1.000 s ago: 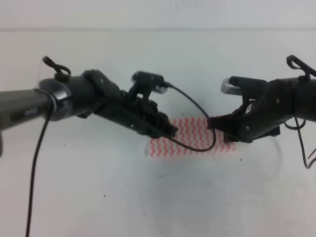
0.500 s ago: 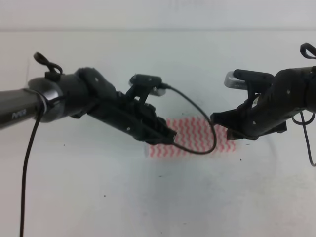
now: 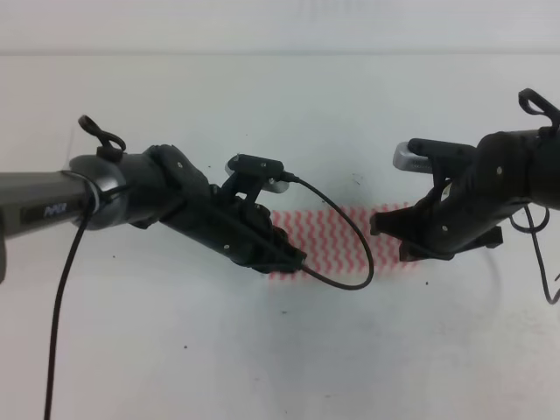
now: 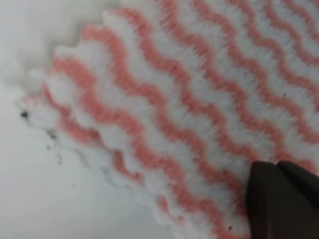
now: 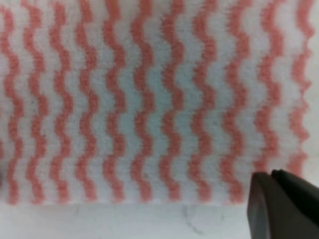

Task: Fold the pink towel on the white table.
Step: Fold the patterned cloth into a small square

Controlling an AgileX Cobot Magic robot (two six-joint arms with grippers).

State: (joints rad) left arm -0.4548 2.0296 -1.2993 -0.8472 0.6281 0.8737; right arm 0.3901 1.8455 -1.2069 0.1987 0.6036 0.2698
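— Pincers first, from the high view?

— Left gripper [image 3: 293, 259] sits over the pink towel's [image 3: 337, 238] left end, right gripper [image 3: 385, 220] over its right; it lies flat on the white table [image 3: 262, 350].

— Left wrist view?

— One dark fingertip [image 4: 281, 199] over the towel's scalloped corner; jaw state unclear.

— Right wrist?

— One fingertip [image 5: 284, 201] at the towel's edge; again, I cannot tell.

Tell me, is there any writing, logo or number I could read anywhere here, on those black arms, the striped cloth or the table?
Left arm: a short pale marking on its grey tube, too blurred to read.
Pink towel: wavy stripes only, no text.
White table: dark specks only, no text.
Right arm: no lettering shows.
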